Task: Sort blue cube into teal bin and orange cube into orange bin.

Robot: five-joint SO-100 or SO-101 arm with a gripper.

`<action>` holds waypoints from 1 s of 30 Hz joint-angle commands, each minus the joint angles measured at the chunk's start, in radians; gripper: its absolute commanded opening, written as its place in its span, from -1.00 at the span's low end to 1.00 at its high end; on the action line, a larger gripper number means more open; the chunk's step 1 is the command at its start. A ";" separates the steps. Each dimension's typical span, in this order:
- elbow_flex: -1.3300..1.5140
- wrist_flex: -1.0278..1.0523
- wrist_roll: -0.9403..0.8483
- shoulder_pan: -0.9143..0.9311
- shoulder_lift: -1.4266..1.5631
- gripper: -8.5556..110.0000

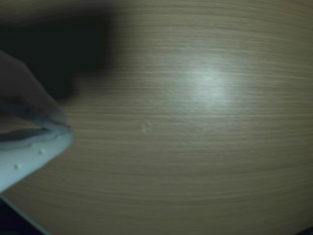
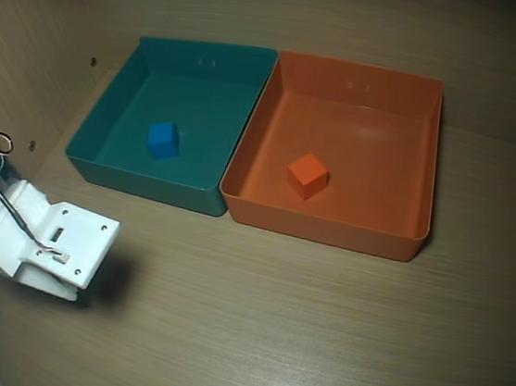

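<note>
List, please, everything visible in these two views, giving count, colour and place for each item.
Shallow square teal plastic bin: one, teal-green, upper left of the overhead view, wall to wall with the orange bin.
Shallow square orange plastic bin: one, orange, right of the teal bin.
Small blue cube: one, bright blue, on the teal bin's floor.
Small orange cube: one, orange, on the orange bin's floor.
Wood-grain table: one, light brown, under everything.
Gripper: one, white, low at the overhead view's left, away from both bins; jaws look closed, empty.

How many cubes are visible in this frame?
2. The blue cube sits inside the teal bin; the orange cube sits inside the orange bin. None appear on the table.
</note>
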 commanded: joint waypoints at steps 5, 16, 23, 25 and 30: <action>0.414 -0.012 -0.005 -0.005 0.426 -0.96; 0.834 -0.012 -0.005 -0.133 0.885 -0.96; 0.838 0.006 0.012 -0.204 0.911 -0.96; 0.838 0.014 0.015 -0.233 0.919 -0.96; 0.838 0.219 0.005 -0.244 0.976 -0.96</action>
